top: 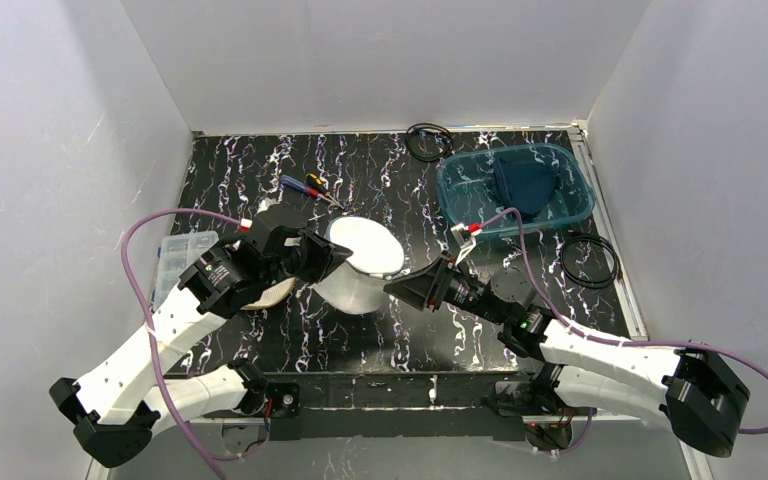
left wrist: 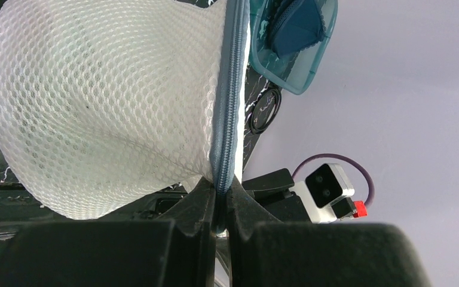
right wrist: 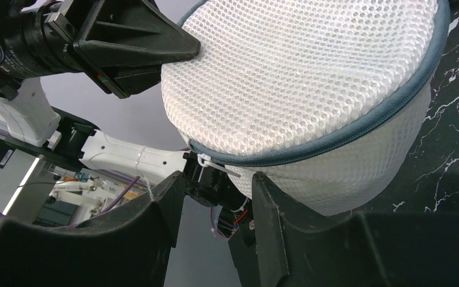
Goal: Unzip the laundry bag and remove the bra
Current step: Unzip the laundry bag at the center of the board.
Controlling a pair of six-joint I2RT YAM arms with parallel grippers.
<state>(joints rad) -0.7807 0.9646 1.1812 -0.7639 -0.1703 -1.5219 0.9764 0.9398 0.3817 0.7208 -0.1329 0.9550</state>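
Note:
The laundry bag [top: 365,262] is a round white mesh pouch with a blue zipper [left wrist: 226,101], held up off the black marbled table. My left gripper [top: 332,256] [left wrist: 221,192] is shut on the bag's zipper seam at its left edge. My right gripper [top: 397,285] [right wrist: 218,179] stands open against the bag's right side. A white tie on the zipper pull [right wrist: 214,163] hangs just above the gap between the right gripper's fingers, untouched. The bra is hidden; nothing shows through the mesh.
A teal plastic bin [top: 460,195] at the back right holds a dark blue cloth [top: 525,180]. Black cable coils [top: 428,140] [top: 590,262] lie near it. A clear box [top: 178,258] sits at the left edge, and hand tools [top: 305,185] lie behind the bag.

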